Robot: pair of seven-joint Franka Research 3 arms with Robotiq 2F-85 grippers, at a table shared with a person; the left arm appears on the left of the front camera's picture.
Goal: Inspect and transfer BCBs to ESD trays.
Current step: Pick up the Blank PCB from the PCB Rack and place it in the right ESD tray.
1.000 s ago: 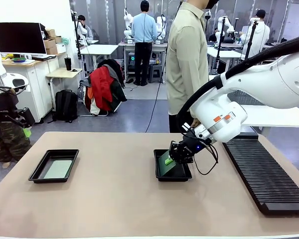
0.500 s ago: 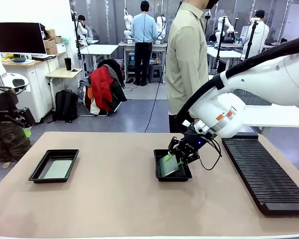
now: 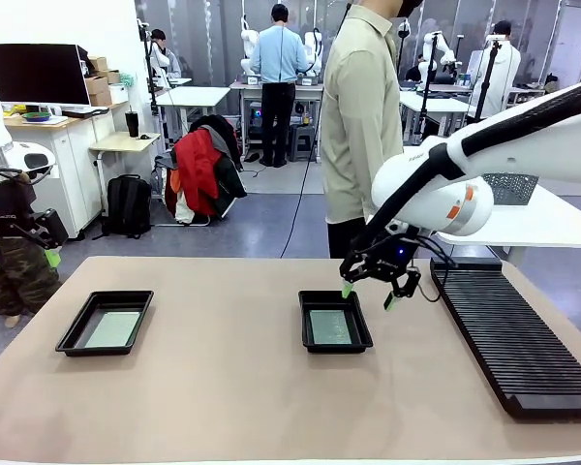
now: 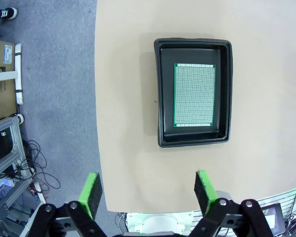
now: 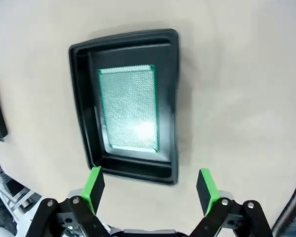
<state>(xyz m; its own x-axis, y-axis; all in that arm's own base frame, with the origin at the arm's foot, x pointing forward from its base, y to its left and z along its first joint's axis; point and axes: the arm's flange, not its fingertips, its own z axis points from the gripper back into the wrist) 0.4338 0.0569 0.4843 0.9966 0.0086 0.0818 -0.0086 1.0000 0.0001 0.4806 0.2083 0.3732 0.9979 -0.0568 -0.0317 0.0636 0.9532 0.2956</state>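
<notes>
Right pincer wide open, empty, hovering above middle tray; board flat inside. Left pincer open too. Imo lift straight up, don't clip rim, then rack.

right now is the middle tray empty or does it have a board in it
It holds a board: a BCB lies flat on the middle ESD tray's floor.

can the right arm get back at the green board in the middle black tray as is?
Probably yes. The right end effector hangs open just above the middle shallow black plastic tray; the thin pale green speckled board lies flat, uncovered, with nothing between them.
</notes>
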